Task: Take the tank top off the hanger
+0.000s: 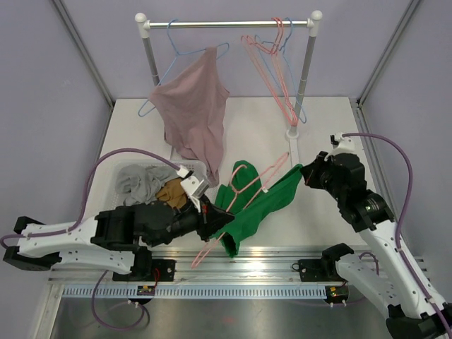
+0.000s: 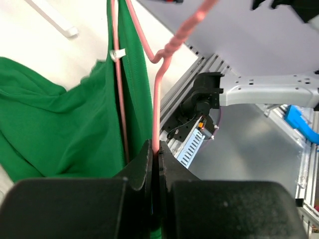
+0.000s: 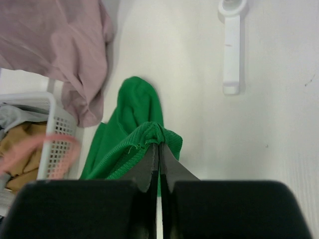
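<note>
A green tank top [image 1: 263,203] is held stretched above the table between my two arms, still threaded on a pink hanger [image 1: 244,185]. My left gripper [image 1: 212,216] is shut on the hanger's wire near its twisted neck. In the left wrist view the pink hanger [image 2: 157,99] runs up out of the left gripper [image 2: 155,152], with the green tank top [image 2: 60,129] beside it. My right gripper [image 1: 305,174] is shut on the top's far right edge. The right wrist view shows the ribbed hem of the tank top [image 3: 134,109] bunched at the right gripper [image 3: 158,147].
A clothes rack [image 1: 229,24] stands at the back with a mauve garment [image 1: 194,106] on a blue hanger and several pink and blue hangers [image 1: 272,63]. A white basket [image 1: 122,171] of clothes sits at the left. The rack's white foot [image 3: 232,50] lies ahead of the right gripper.
</note>
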`<state>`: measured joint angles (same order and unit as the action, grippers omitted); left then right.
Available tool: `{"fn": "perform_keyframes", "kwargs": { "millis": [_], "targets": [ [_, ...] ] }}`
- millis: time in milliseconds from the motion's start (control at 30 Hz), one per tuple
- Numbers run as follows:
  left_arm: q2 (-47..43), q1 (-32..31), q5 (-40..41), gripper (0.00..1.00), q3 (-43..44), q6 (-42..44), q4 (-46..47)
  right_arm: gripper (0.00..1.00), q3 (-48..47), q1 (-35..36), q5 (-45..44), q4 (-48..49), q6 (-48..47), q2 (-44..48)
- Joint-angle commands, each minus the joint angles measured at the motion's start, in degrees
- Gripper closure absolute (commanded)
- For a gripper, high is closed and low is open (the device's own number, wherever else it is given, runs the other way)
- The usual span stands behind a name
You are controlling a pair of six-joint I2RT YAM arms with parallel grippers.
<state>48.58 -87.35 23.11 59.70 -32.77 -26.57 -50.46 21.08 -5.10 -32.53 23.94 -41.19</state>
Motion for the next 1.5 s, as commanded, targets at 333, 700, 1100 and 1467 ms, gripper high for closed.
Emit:
{"fn": "perform_keyframes", "kwargs": {
  "millis": [333,700,1100,1467],
  "targets": [
    [-1.5,-0.9,4.2,1.0,-3.4,27.4,38.8,1.0,2.4,-0.4,47.3,10.0,5.6,11.7],
    [17.8,5.5,30.4,1.0,22.2,40.7,41.9,1.0,-17.5,-0.4,43.6,-22.1,-5.7,17.1],
    [16.5,26.8,2.9,1.0,26.2,10.1,2.1,0.52,-0.4,-0.4,42.9,-8.0,0.7,11.0],
    [30.5,38.4,-13.9,1.0,42.7,9.5,-6.5,0.01,1.5,-0.4,35.1,-9.5,-0.1,12.2]
  ]
}}
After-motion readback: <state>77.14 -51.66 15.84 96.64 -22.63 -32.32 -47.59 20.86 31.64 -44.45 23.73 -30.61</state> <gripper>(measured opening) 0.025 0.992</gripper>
